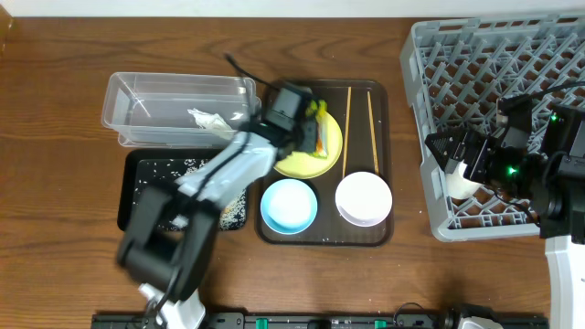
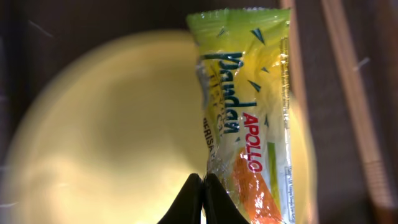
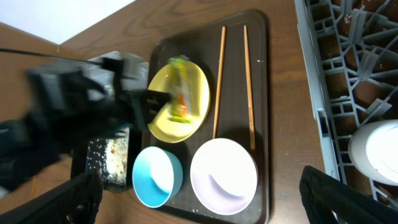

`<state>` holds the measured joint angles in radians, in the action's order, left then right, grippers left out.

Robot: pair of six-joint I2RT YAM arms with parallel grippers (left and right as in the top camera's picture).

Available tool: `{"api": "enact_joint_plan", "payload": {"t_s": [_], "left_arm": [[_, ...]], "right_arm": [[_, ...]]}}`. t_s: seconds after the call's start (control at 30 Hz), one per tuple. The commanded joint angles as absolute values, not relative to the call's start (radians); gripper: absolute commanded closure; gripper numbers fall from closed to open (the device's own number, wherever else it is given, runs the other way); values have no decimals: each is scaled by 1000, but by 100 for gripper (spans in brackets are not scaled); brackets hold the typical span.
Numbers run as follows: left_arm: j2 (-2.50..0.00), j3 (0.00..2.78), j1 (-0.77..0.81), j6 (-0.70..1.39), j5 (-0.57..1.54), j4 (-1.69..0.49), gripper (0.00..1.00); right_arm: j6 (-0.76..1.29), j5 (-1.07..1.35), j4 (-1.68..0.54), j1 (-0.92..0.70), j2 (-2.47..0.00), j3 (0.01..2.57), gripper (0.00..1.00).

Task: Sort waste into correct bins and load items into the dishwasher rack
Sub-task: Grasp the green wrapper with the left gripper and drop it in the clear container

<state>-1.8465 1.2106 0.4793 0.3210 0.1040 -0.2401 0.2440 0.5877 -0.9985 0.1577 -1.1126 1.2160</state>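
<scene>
1. Left pincer (image 2: 203, 194): clenched, tips together at the 7 o'clock edge of the green-and-orange snack wrapper (image 2: 249, 118). It nips the film.
2. The wrapper hangs from the left pincer above the round yellow plate (image 1: 300, 165), which sits on the brown serving tray (image 1: 388, 164).
3. We note two thin wooden chopsticks (image 1: 346, 128) at the plate's 3 o'clock, a light blue bowl (image 1: 289, 205) at 6 and a white bowl (image 1: 364, 198) at 5.
4. Right pincer (image 1: 454, 155): released, fingers (image 3: 62, 199) wide, over the grey plastic lattice rack (image 1: 494, 55) at 3 o'clock on the wooden surface (image 1: 55, 73). A small white cup (image 3: 376, 152) sits inside.
</scene>
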Motion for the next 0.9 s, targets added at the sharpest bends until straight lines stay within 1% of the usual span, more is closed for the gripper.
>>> {"api": "enact_joint_plan", "payload": {"t_s": [0.0, 0.1, 0.17, 0.2, 0.27, 0.37, 0.47, 0.5, 0.53, 0.6, 0.63, 0.73, 0.87], "left_arm": [[-1679, 1225, 432, 346, 102, -270, 94], [-1579, 1225, 397, 345, 28, -341, 94], [-1535, 1225, 373, 352, -93, -412, 94], [-1527, 1225, 358, 392, -168, -454, 94], [-1532, 1224, 327, 499, -246, -509, 94], [-1567, 1212, 278, 639, -244, -514, 94], [-1607, 1212, 241, 704, -244, -495, 94], [-1619, 1212, 229, 710, -244, -483, 88], [-1627, 1213, 221, 710, -244, -475, 62], [-1625, 1214, 213, 704, -244, -476, 33], [-1615, 1220, 213, 680, -242, -487, 31], [-1561, 1242, 220, 579, -220, -524, 32], [-1427, 1250, 247, 377, -118, -567, 31]], "right_arm": [[231, 592, -999, 143, -1113, 1227, 1], [231, 592, -999, 143, -1113, 1227, 2], [231, 591, -1000, 143, -1113, 1227, 2], [231, 592, -1002, 143, -1113, 1227, 1], [231, 591, -1003, 143, -1113, 1227, 2], [231, 591, -1001, 143, -1113, 1227, 1], [231, 591, -1002, 143, -1113, 1227, 2], [231, 591, -1002, 143, -1113, 1227, 2], [231, 591, -1002, 143, -1113, 1227, 2], [230, 587, -997, 143, -1113, 1227, 2], [230, 579, -997, 143, -1113, 1227, 2], [210, 566, -992, 143, -1113, 1227, 1], [208, 483, -971, 143, -1113, 1227, 1]]}}
